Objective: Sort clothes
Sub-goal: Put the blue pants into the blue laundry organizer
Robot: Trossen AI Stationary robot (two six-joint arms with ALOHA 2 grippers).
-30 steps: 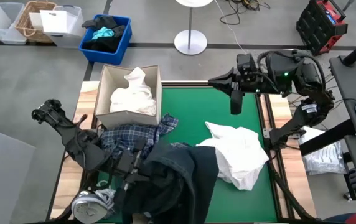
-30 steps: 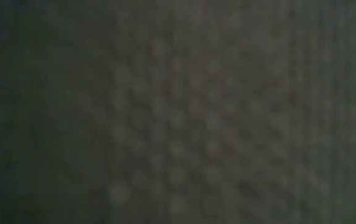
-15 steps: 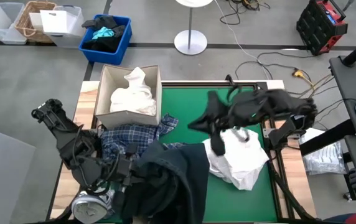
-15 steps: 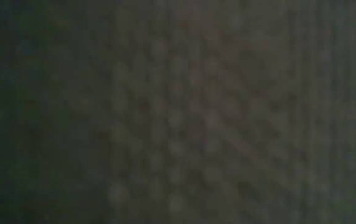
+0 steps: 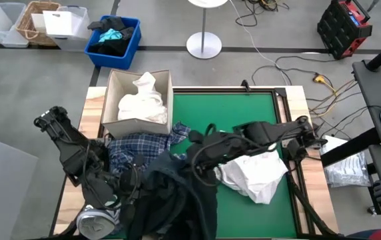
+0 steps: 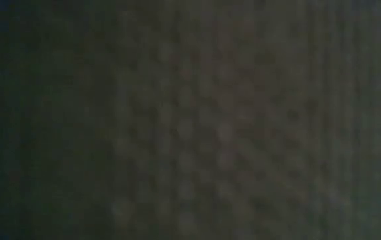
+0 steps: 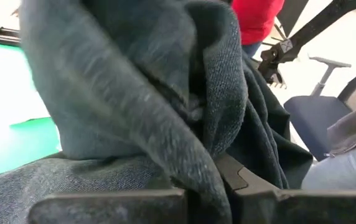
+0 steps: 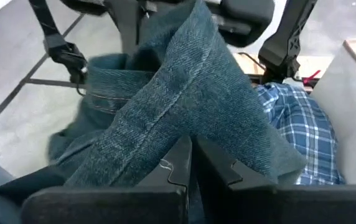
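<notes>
A dark denim garment (image 5: 177,200) lies heaped at the table's near left, and my left gripper (image 5: 137,185) is shut on it. My right gripper (image 5: 198,163) reaches across from the right, its fingers close together against the garment's top. A blue-white plaid shirt (image 5: 140,145) lies partly under the denim, toward the far side. A crumpled white shirt (image 5: 257,175) rests on the green mat under my right arm. The low view is dark all over. My left gripper pinches a thick bunched fold of the denim (image 7: 209,155) between its two fingers (image 7: 246,180). Several layers rise in a heap past the fingers, and the rest lies on the table. My right gripper has its fingertips (image 8: 181,155) against a stitched fold of the denim (image 8: 165,118), slanting down from the table's right. Whether any cloth is between them I cannot tell.
A cardboard box (image 5: 110,100) holding white clothes stands at the far left of the table. A blue bin (image 5: 127,50) with black and teal fabric sits on the floor beyond it. A grey round object (image 5: 97,219) lies at the near left corner.
My right arm has swung from above the table's far right edge toward the left and near side and gone down, passing over the white shirt, to the dark denim garment. My left gripper has drawn the denim a little toward the near left, bunching it higher.
</notes>
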